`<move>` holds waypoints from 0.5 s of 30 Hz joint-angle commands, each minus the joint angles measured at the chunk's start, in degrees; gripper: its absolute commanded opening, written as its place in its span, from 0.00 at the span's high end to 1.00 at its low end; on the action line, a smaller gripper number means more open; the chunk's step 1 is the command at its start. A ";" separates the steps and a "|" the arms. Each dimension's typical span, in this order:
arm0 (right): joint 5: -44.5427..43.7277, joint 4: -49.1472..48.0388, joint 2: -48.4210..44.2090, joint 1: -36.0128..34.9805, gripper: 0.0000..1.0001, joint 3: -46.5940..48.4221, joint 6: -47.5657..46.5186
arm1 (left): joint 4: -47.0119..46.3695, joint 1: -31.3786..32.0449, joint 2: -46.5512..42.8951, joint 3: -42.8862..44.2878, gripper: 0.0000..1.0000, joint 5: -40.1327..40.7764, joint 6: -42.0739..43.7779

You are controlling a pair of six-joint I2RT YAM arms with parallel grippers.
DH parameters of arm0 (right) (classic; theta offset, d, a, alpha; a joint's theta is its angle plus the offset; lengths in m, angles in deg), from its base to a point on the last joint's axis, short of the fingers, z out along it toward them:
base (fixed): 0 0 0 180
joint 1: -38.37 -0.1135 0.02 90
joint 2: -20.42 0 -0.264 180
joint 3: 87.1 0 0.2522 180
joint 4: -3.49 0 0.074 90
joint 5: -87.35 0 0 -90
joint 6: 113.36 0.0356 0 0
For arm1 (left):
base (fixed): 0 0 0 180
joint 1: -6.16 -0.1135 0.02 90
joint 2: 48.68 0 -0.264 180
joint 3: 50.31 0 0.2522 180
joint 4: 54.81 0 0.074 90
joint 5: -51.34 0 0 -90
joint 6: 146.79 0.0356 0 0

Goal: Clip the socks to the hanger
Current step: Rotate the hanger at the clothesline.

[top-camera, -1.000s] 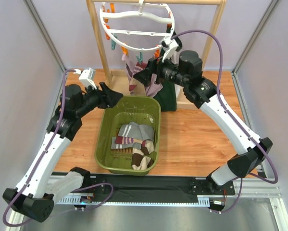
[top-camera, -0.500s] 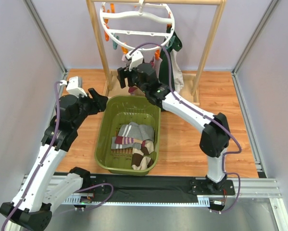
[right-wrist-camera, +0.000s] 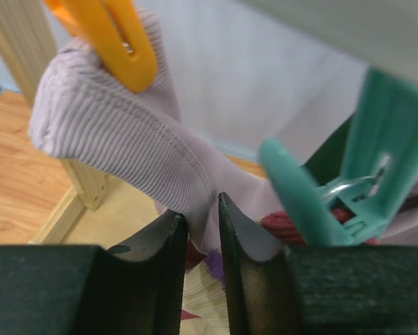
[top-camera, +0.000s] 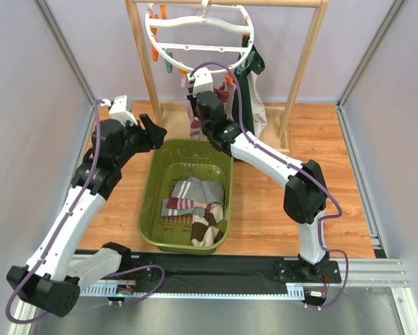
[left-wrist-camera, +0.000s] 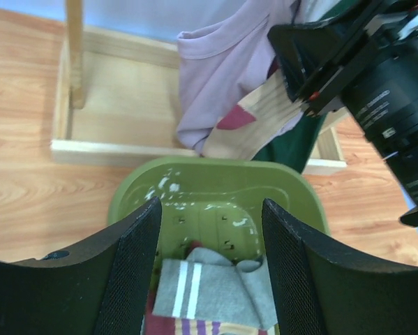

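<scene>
The right hand [right-wrist-camera: 200,216] has its fingers drawn almost together on a fold of the lilac sock [right-wrist-camera: 125,139], which hangs just in front of the fingertips. Up and to the left of the hand, an orange clip [right-wrist-camera: 114,35] bites the sock's top edge. To the right and slightly above, a teal clip [right-wrist-camera: 376,160] hangs with a maroon sock beside it. As the sock is already clipped, the step looks like settling or straightening it. Any pull should be light and straight down, since a sideways tug could slip the fabric out of the orange clip or set the hanger [top-camera: 202,47] swinging on its hook. The pinch should take in only the lilac fabric, not the maroon sock behind it. The left hand [left-wrist-camera: 209,272] is spread and carries nothing. It hovers over the far rim of the green basket [top-camera: 151,202], with the grey striped sock [left-wrist-camera: 215,286] further right and nearer the front. From there it is well placed to reach for that sock once the right hand lets go.
</scene>
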 commanded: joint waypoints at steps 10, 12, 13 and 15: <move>5.00 -0.96 -14.50 9.72 0.93 -11.56 1.74 | -6.20 -3.80 9.58 9.04 0.33 -12.90 -0.72; 10.27 0.36 -16.09 12.70 0.93 -12.96 2.01 | -7.26 -4.41 10.28 9.13 0.34 -14.66 -1.69; 11.77 2.02 -17.32 13.85 0.93 -13.23 2.27 | -7.70 -4.50 10.81 9.30 0.34 -15.02 -2.39; 16.60 2.74 -18.47 17.35 0.93 -13.41 3.49 | -8.75 -4.59 11.16 9.22 0.34 -15.98 -3.10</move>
